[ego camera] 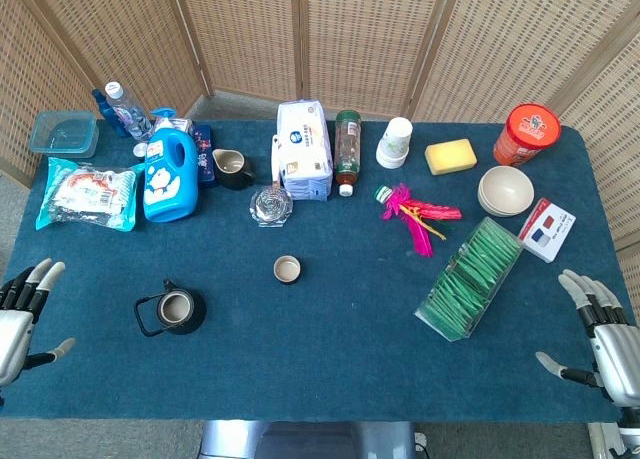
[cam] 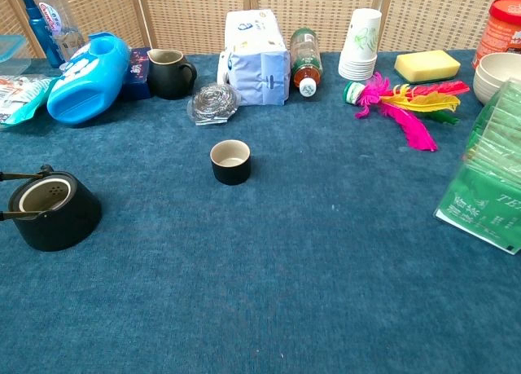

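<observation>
- Your left hand [ego camera: 22,314] sits at the table's near-left edge, fingers spread apart, holding nothing; only the head view shows it.
- Nearest thing to it: the black teapot [ego camera: 176,308], lid off, handle to its left, standing well apart from the hand on the blue tablecloth [ego camera: 330,359].
- Your right hand [ego camera: 598,329] sits at the near-right edge, fingers likewise spread and empty; the chest view does not show it.
- Nearest thing to it: the clear box of green tea packets [ego camera: 472,277], lying at an angle, near the hand but not touching.
- A small black cup [ego camera: 287,269] stands upright mid-table, between the teapot and the box, apart from both.
- Back row: blue detergent bottle [ego camera: 169,175] lying flat, white tissue pack [ego camera: 304,149], pink feather shuttlecock [ego camera: 415,214], yellow sponge [ego camera: 450,155].
</observation>
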Robot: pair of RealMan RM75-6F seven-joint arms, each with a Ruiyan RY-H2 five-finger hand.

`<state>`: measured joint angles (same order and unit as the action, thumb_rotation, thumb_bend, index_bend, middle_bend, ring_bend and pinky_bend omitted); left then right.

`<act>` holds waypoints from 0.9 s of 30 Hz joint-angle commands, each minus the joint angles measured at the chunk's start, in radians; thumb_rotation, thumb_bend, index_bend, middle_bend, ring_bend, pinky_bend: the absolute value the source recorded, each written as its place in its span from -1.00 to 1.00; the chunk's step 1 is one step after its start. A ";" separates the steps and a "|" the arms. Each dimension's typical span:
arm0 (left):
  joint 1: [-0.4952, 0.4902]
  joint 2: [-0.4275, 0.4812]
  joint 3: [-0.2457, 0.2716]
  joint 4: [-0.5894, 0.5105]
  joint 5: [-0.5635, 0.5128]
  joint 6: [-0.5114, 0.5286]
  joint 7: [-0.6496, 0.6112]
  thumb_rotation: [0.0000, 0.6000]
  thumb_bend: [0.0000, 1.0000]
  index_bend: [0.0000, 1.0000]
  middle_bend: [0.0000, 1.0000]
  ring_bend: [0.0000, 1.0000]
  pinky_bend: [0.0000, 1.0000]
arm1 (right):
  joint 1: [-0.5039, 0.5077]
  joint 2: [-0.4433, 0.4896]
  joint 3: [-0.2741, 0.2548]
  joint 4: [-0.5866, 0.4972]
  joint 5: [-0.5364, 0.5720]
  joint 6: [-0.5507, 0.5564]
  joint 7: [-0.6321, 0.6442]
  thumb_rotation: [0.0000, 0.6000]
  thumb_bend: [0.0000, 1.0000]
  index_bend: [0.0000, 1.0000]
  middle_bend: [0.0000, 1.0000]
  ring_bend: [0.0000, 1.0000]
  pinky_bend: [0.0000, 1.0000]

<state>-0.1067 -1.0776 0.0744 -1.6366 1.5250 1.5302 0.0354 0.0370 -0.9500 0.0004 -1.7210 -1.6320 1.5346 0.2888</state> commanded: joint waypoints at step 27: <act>-0.251 -0.258 -0.157 0.285 -0.123 -0.363 0.094 1.00 -0.73 -1.00 -1.00 -1.00 -0.81 | 0.008 -0.002 0.000 0.000 0.018 -0.024 -0.005 1.00 -1.00 -1.00 -1.00 -1.00 -1.00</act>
<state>-0.3335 -1.3097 -0.0678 -1.3731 1.4140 1.1877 0.1474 0.0455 -0.9523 0.0007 -1.7208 -1.6142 1.5105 0.2836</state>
